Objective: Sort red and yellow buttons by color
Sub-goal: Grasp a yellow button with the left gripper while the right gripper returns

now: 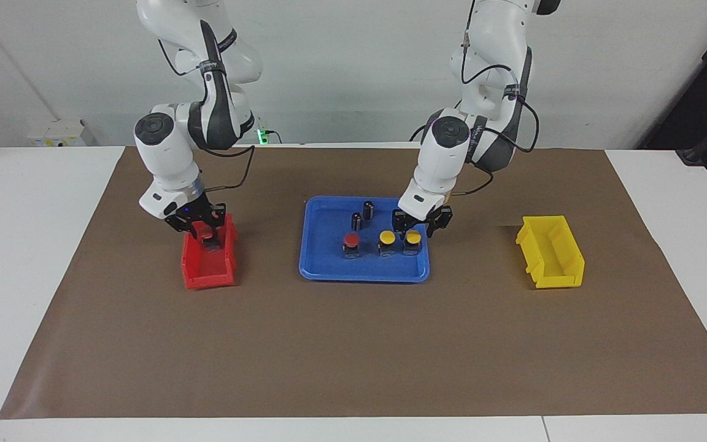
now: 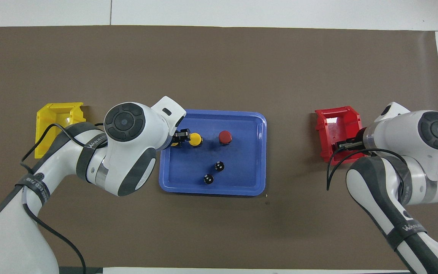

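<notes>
**Grabbing the end yellow button cleanly**

The blue tray point(image 1: 329, 270) has one red button point(image 1: 351, 240) and two yellow ones. The right gripper point(image 1: 205, 232) hangs over the red bin point(image 1: 206, 276). The left gripper point(image 1: 418, 228) is low over the end yellow button point(image 1: 413, 238). Neither gripper is clamped. I'd centre on it and lift straight up, clear of the neighbouring yellow button point(image 1: 386, 238).

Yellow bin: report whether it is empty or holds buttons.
Empty. The yellow bin shows only bare yellow floor and walls; both yellow buttons stand in the blue tray.

Both white arms point(image 1: 163, 159) have dark grey joint caps, black cables and perhaps "Wanjeed" straps.
</notes>
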